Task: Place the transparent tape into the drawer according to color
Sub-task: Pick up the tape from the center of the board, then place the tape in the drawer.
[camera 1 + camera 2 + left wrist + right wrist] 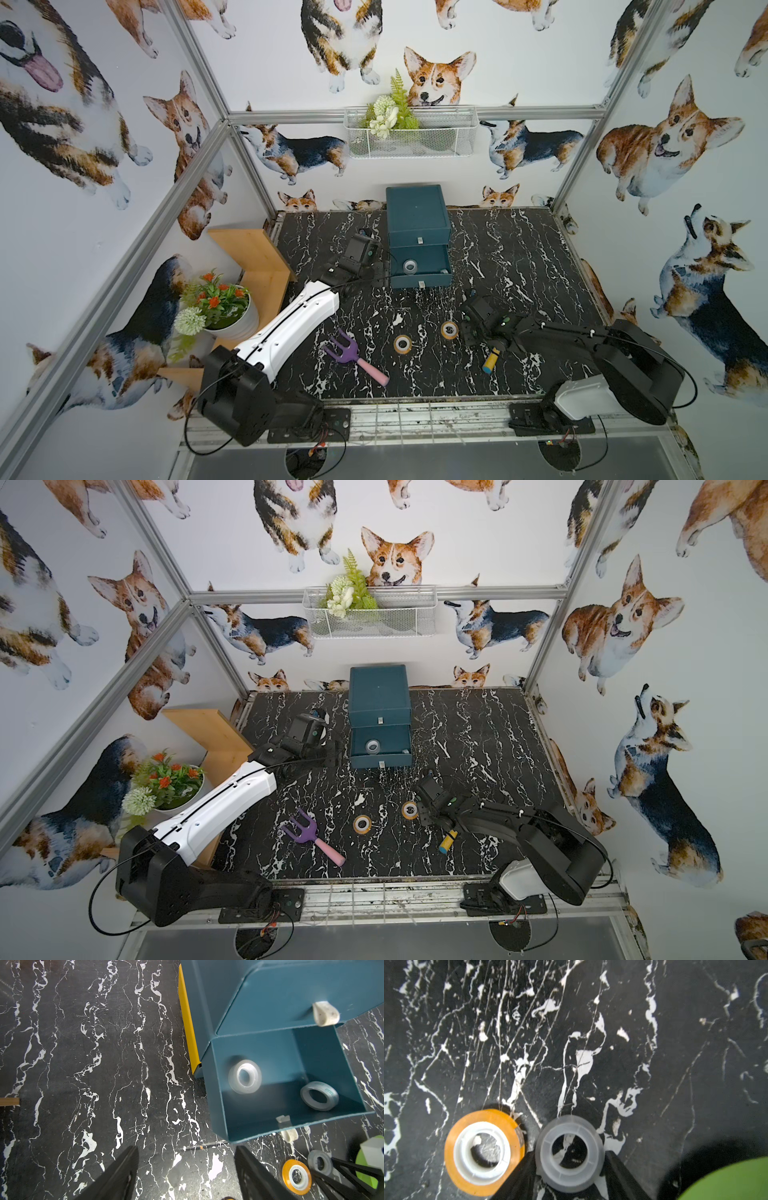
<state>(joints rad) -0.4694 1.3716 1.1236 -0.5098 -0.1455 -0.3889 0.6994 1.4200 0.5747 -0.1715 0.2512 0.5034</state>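
On the black marble table, the blue cabinet's lower drawer stands open with two clear tape rolls inside. The left gripper hangs beside it, jaws wide and empty. The right gripper straddles a third clear roll on the table; whether it pinches, I cannot tell. One orange roll lies just beside it.

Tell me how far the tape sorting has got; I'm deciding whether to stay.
Done: two clear rolls lie in the open drawer. In hand: a third clear roll sits on the table within the right gripper. Remaining: two orange rolls on the table.
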